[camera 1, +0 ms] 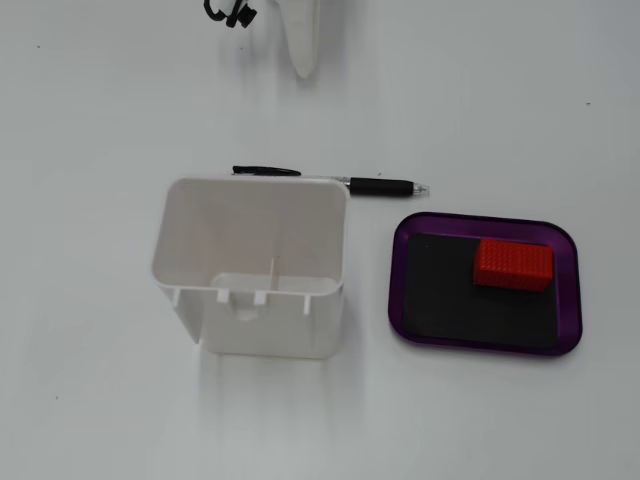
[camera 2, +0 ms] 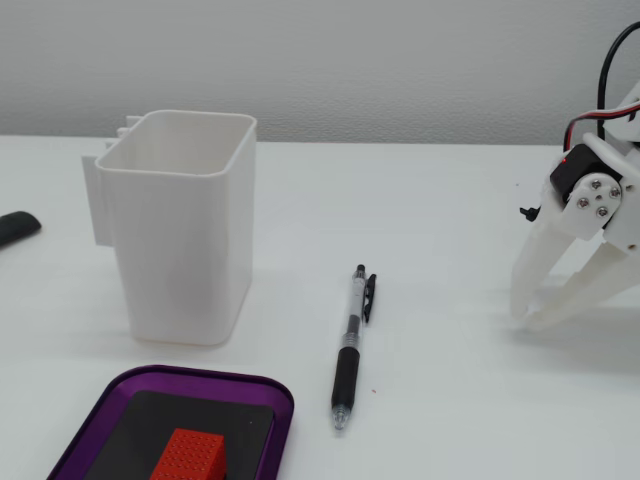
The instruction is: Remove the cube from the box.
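Red cube [camera 1: 512, 264] lying flat on black floor of purple box [camera 1: 567, 290], in its upper right part in a fixed view, long axis left to right, along box's length. Pincer [camera 2: 530, 318] well apart from box, white fingers [camera 2: 533, 262] closed, tips down at tabletop [camera 2: 450, 220], holding nothing. Pen [camera 1: 380, 185] behind white container [camera 1: 250, 265].

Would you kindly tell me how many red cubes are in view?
1. The cube lies inside the purple box, in its upper right corner in the overhead-looking fixed view. None shows in the white container.
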Controlling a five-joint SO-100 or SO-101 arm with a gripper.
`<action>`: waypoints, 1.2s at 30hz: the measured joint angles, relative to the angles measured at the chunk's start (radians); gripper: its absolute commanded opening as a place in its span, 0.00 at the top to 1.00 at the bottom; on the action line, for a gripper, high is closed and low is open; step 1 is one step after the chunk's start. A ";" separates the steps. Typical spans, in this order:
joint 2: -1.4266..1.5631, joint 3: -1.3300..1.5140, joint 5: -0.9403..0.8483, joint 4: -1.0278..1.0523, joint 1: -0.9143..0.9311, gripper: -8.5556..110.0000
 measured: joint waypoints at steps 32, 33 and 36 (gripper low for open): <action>-1.281 -1.078 0.241 -0.067 -0.403 0.84; -1.367 -1.150 0.284 -0.067 -0.440 0.84; -1.594 -1.351 0.387 -0.058 -0.495 0.84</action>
